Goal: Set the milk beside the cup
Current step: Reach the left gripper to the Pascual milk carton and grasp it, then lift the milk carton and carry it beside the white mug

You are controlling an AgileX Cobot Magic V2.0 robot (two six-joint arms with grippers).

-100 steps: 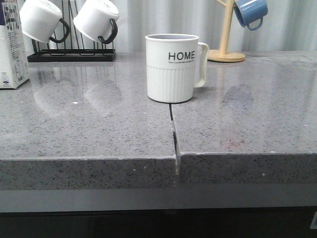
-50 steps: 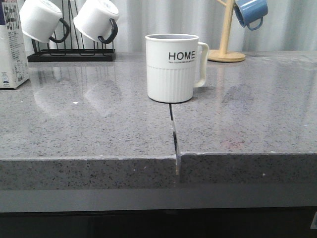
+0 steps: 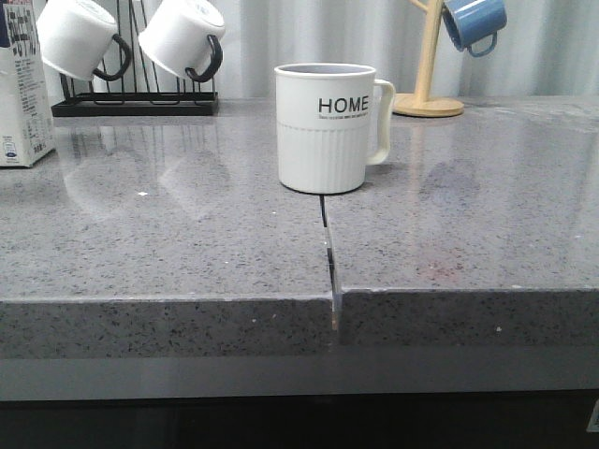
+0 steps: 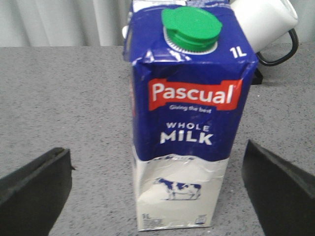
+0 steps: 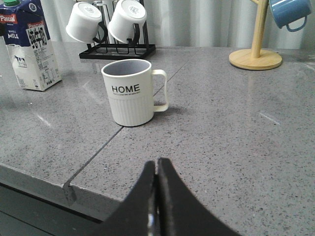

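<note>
The milk carton (image 4: 189,118), blue on top and white below with a green cap, stands upright on the grey counter. In the front view it (image 3: 23,94) sits at the far left edge; it also shows in the right wrist view (image 5: 30,51). My left gripper (image 4: 160,189) is open, its two dark fingers (image 4: 34,189) wide on either side of the carton, not touching it. The white ribbed HOME cup (image 3: 326,126) stands mid-counter, handle to the right, also in the right wrist view (image 5: 131,92). My right gripper (image 5: 157,167) is shut and empty, near the counter's front edge.
A black rack (image 3: 136,98) with two white black-handled mugs (image 3: 178,37) stands at the back left, just behind the carton. A wooden mug tree (image 3: 428,94) with a blue mug (image 3: 474,23) is back right. A seam (image 3: 328,248) splits the counter below the cup.
</note>
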